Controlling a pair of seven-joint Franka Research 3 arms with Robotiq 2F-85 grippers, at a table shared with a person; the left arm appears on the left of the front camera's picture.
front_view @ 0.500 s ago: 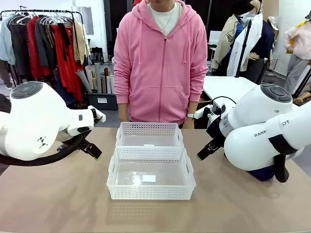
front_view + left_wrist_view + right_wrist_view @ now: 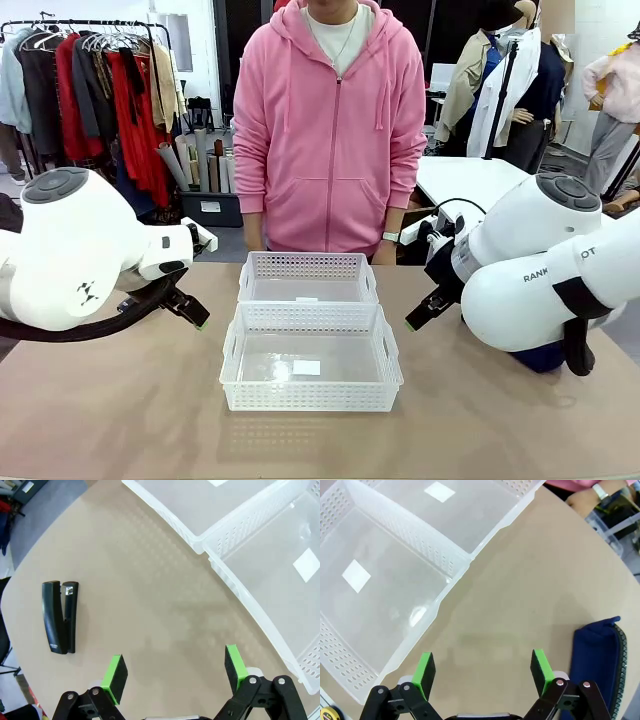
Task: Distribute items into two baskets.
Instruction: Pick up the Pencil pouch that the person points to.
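Two white baskets sit mid-table, long sides touching: the near basket (image 2: 310,398) on the robot's side, the far basket (image 2: 307,266) at its 12 o'clock. The far one is right in front of a person (image 2: 330,130) in a pink hoodie standing at the far edge. Each basket has a white sticker on its floor.

L gripper (image 2: 175,672) hangs over bare table (image 2: 120,400) at approx. 9 o'clock of the near basket. Jaws are spread wide, green pads well apart, holding nothing. In its wrist view the black stapler (image 2: 60,617) lies on the tabletop at approx. 10 o'clock of the fingers, well apart from gripper & baskets. The basket corners run off at 1–2 o'clock.

R gripper (image 2: 482,672) hangs at the near basket's 3 o'clock, also wide open, nothing in it, above the tabletop. The navy pouch (image 2: 597,665) lies on the table at 3–4 o'clock of that gripper, near its R finger in the wrist view, with the baskets at 10–11 o'clock. From the front the pouch is mostly hidden under the R arm.
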